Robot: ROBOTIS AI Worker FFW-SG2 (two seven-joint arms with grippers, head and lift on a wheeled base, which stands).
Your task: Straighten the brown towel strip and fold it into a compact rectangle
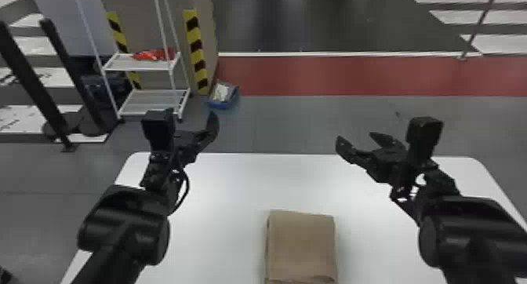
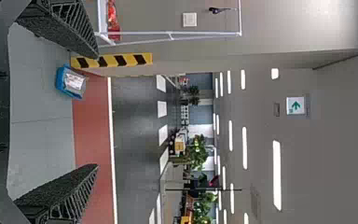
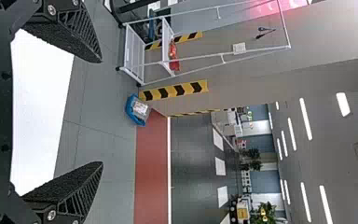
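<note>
Two flat black fingers sit wide apart on the black left gripper (image 1: pixel 205 135), same deal on the black right gripper (image 1: pixel 355 137), both raised. The brown fabric towel strip (image 1: pixel 302 244) is basically a folded rectangle, lying on the smooth white table (image 1: pixel 235 193), well apart from either gripper.

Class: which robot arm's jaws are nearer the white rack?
Left. In the head view, the left arm has its jaws just right of the white rack; the right arm has its jaws much farther right.
</note>
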